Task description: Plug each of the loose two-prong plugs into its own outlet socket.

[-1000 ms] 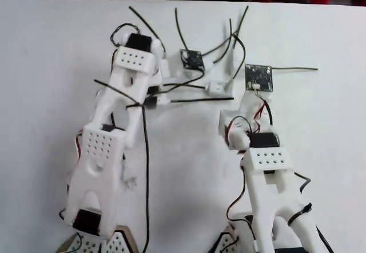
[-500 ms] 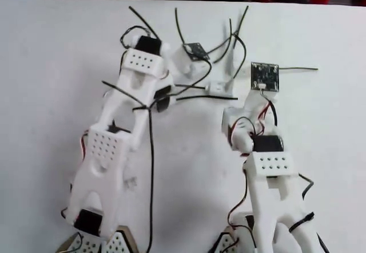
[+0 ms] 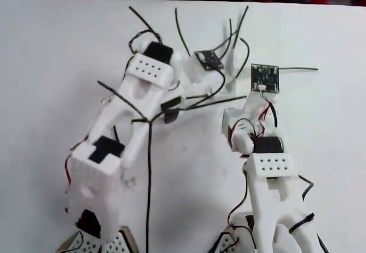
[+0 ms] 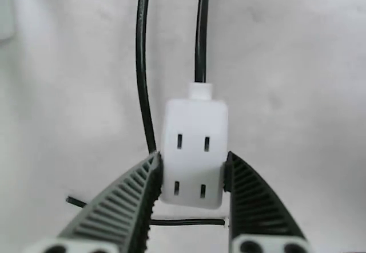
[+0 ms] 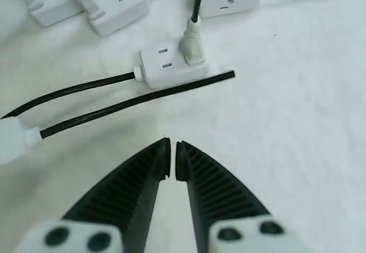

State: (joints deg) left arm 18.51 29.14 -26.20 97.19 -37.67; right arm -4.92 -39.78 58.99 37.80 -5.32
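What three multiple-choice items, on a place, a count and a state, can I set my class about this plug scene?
1. Where is the white outlet block?
A. between the left gripper's fingers
B. loose, far from both arms
C. atop a box

2. How many slots show on its face?
A. two
B. four
C. six

3. How is the right gripper?
A. wide open
B. shut on a plug
C. shut, empty

Answers:
1 A, the left wrist view shows both fingers pressed to its sides.
2 B, two pairs of slots show.
3 C, its fingertips nearly meet with nothing between them.
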